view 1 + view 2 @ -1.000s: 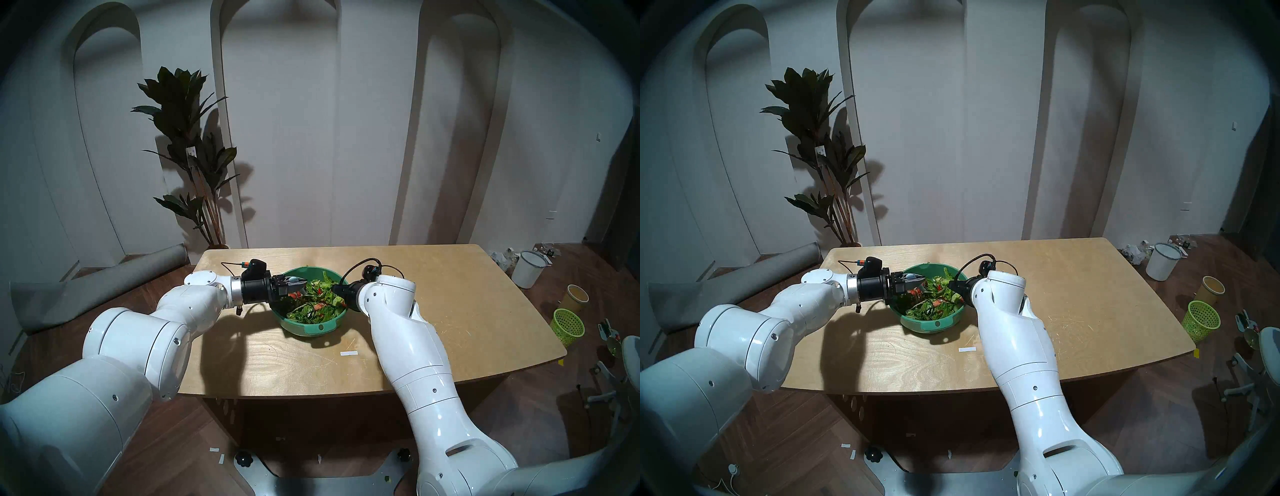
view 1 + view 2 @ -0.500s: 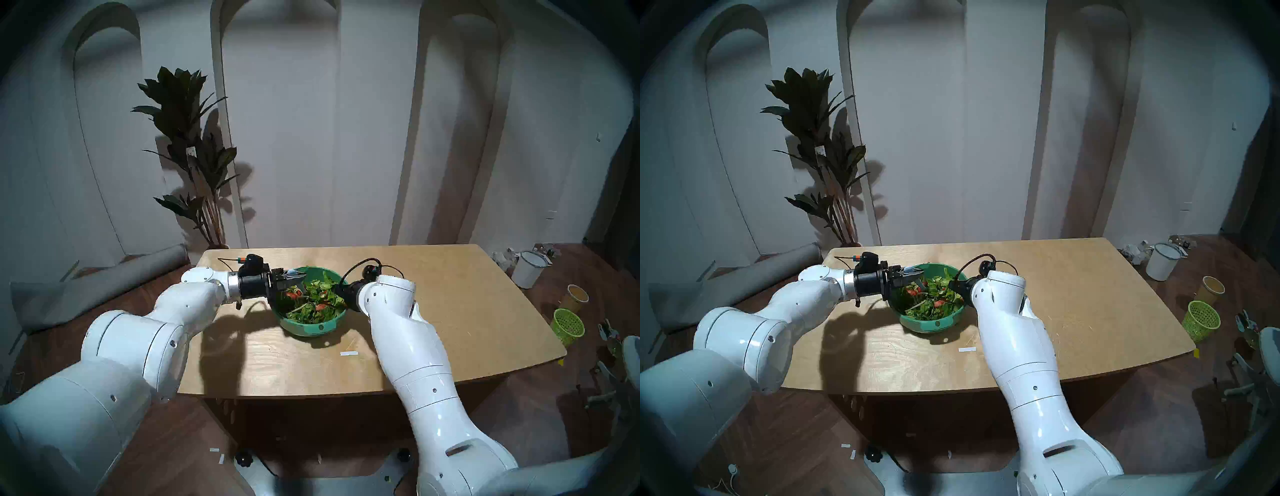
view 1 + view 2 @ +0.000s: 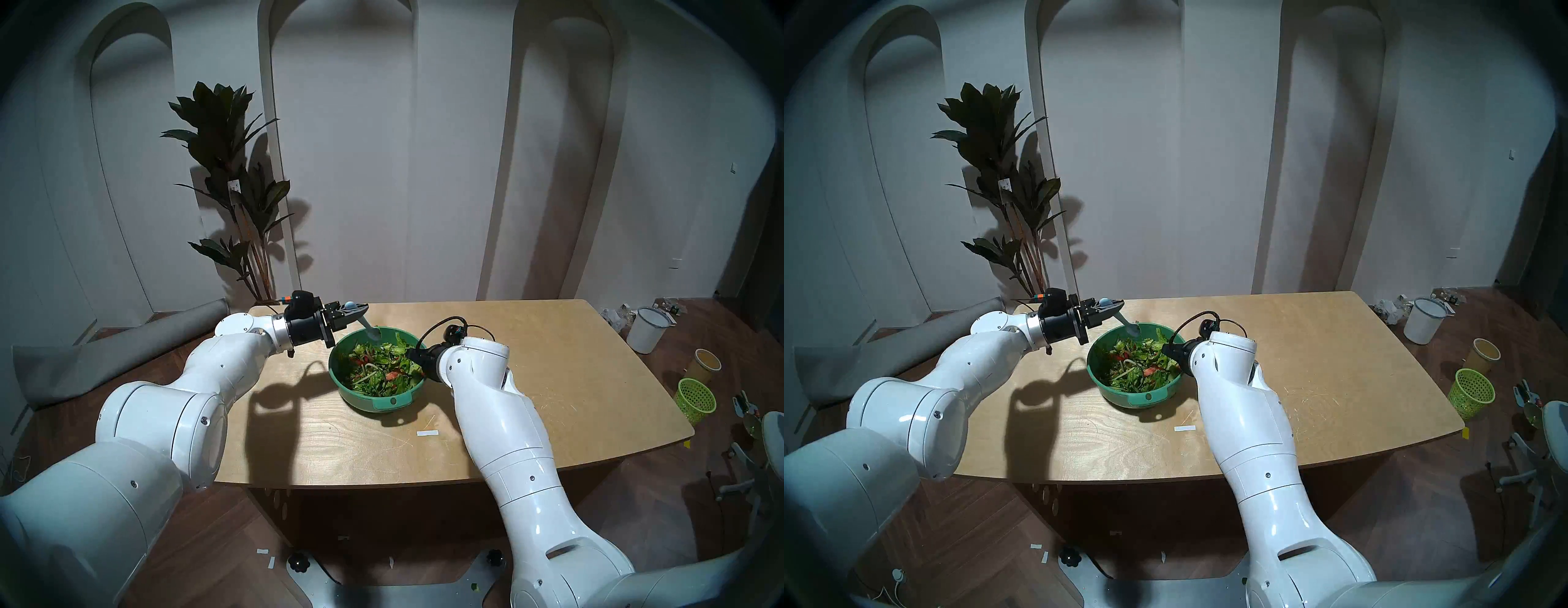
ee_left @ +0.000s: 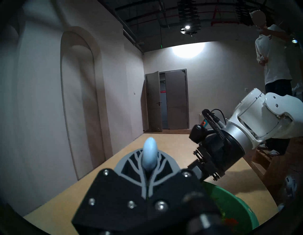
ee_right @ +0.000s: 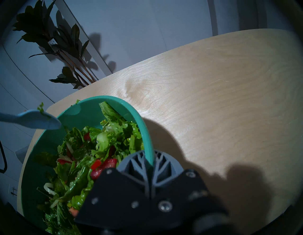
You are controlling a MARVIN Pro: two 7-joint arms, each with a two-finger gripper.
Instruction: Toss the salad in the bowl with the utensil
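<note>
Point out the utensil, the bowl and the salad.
utensil (image 5: 35, 121): right wrist view, on its pale blue working end.
bowl (image 3: 392, 401): head left view, on the teal tab handle.
salad (image 5: 105, 141): right wrist view, on the leaves in the heap's middle.

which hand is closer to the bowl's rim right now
Right. The right hand is shut on the bowl rim on its right side. The left hand, holding the pale blue utensil, is above and left of it.

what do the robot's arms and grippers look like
Both arms are glossy white rounded shells with small dark screws and a silver ring before a black wrist. Each gripper, left gripper and right gripper, has a black screwed base and grey fingers with branching cut-outs. Black cables loop at the wrists, with an orange-teal connector on the left.
</note>
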